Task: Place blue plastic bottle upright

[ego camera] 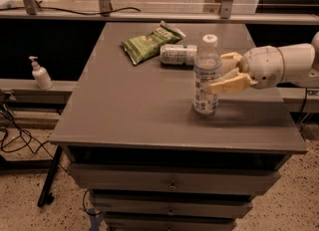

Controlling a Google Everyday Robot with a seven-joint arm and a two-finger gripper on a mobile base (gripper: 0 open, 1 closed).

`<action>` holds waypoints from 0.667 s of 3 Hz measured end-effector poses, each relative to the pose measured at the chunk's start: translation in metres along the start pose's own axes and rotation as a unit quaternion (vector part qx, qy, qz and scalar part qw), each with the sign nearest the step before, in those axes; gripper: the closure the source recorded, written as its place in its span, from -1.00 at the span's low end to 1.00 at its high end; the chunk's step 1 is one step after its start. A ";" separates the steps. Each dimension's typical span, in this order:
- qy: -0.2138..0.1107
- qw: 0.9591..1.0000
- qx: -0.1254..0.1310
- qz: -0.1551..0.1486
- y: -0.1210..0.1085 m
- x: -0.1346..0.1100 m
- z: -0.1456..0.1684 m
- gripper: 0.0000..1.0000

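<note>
The blue plastic bottle (205,75), clear with a white cap and a pale label, stands upright on the grey table (134,110), right of centre. My gripper (218,72) reaches in from the right and its two tan fingers (230,83) straddle the bottle at label height. The near finger lies against the bottle's front right side and the far finger passes behind it. The gripper looks shut on the bottle, whose base rests on the tabletop.
A silver-and-green can (178,55) lies on its side behind the bottle, beside a green snack bag (149,42). A white pump bottle (41,73) stands on a ledge at the left. Drawers sit under the tabletop. Cables lie on the floor at the left.
</note>
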State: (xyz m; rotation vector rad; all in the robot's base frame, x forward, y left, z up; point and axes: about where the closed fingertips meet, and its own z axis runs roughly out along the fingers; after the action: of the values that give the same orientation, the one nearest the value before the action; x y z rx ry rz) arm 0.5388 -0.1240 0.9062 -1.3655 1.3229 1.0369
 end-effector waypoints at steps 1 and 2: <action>-0.026 0.999 -0.005 0.026 0.000 0.005 -0.001 1.00; -0.026 0.999 -0.005 0.026 0.000 0.003 -0.001 0.65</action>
State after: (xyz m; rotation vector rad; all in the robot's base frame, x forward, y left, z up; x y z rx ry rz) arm 0.5392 -0.1259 0.9036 -1.3095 1.3226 1.1089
